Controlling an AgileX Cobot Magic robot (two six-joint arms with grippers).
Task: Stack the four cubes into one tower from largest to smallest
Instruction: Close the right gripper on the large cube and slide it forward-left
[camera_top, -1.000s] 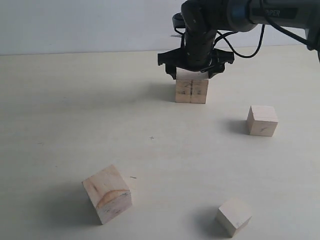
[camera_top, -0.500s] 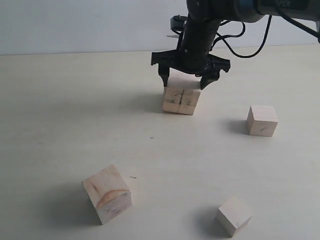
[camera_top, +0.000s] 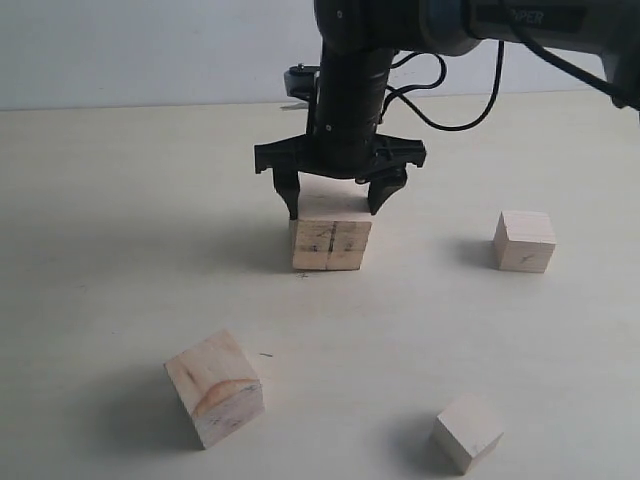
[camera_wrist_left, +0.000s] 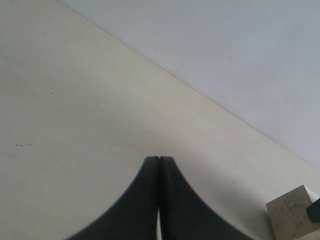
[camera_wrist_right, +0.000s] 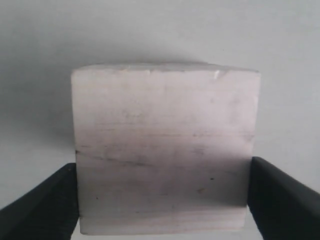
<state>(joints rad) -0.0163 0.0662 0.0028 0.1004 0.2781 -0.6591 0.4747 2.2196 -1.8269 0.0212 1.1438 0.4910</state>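
The largest cube (camera_top: 331, 243), pale wood with a dark seam down its front, sits low near the table's middle, and my right gripper (camera_top: 334, 208) is shut on its two sides from above. Close up in the right wrist view, the cube (camera_wrist_right: 165, 150) fills the space between the black fingers (camera_wrist_right: 45, 205). The cube with reddish grain arcs (camera_top: 214, 388) lies at the front left. A mid-sized cube (camera_top: 524, 241) stands at the right, and the smallest cube (camera_top: 467, 432) at the front right. My left gripper (camera_wrist_left: 159, 159) is shut on nothing above bare table.
The pale tabletop (camera_top: 120, 220) runs back to a light wall (camera_top: 150, 50). The right arm's black cable (camera_top: 450, 115) hangs behind the gripper. A corner of a wooden cube (camera_wrist_left: 295, 212) shows at the edge of the left wrist view.
My right gripper has carried the largest cube from the back of the table leftward and toward the front. The other three cubes have not moved.
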